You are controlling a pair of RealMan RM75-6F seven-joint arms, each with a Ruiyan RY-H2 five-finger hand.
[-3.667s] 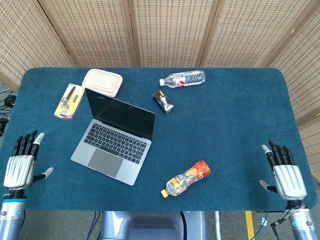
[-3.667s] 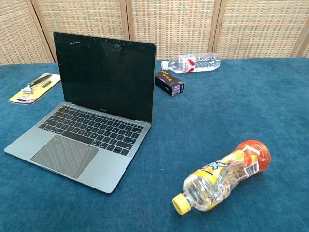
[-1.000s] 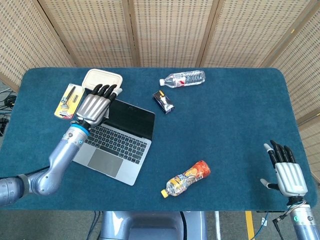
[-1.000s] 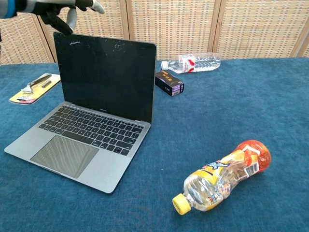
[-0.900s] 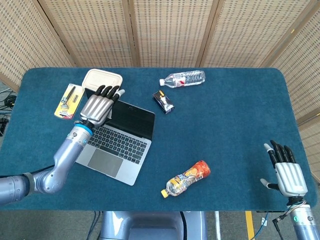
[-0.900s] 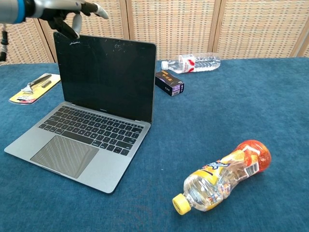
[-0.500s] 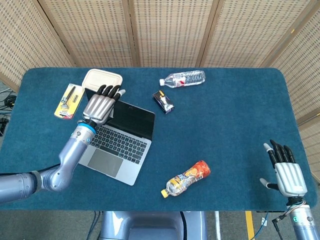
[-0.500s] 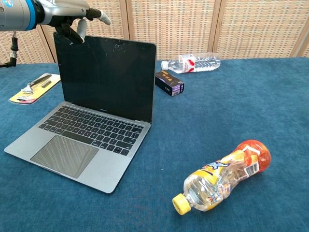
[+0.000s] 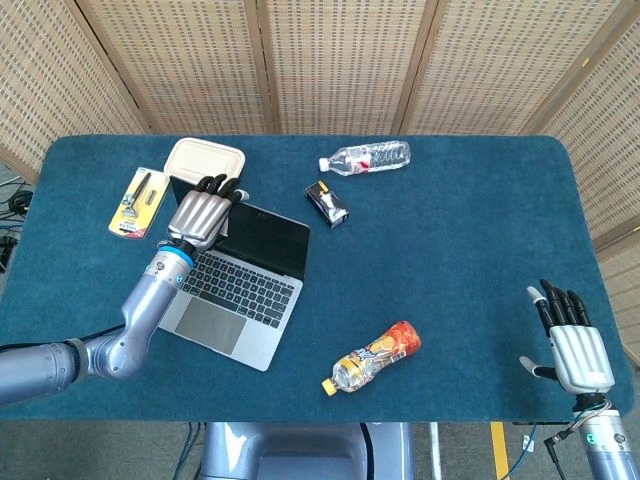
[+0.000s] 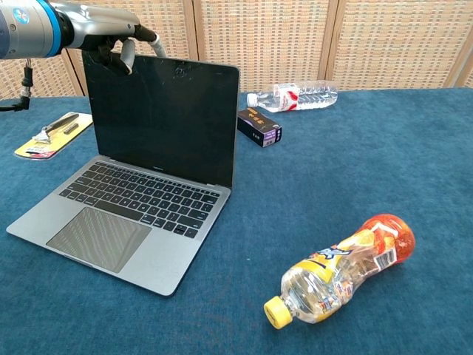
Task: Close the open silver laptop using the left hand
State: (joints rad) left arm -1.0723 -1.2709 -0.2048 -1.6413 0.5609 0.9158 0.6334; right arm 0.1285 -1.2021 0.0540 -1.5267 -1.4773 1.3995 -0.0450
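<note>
left hand (image 9: 203,211) – fingers apart, empty, draped on laptop (image 10: 140,177) lid's top edge | keyboard lies toward robot | right hand (image 9: 574,345) spread, well apart

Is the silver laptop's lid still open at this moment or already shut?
Open. The laptop lid stands upright with keyboard and dark screen exposed; the left hand is at its top edge.

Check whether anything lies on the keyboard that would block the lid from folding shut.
Nothing visible does. The laptop has a bare keyboard and trackpad, and the left robot hand is already at the lid's top edge.
</note>
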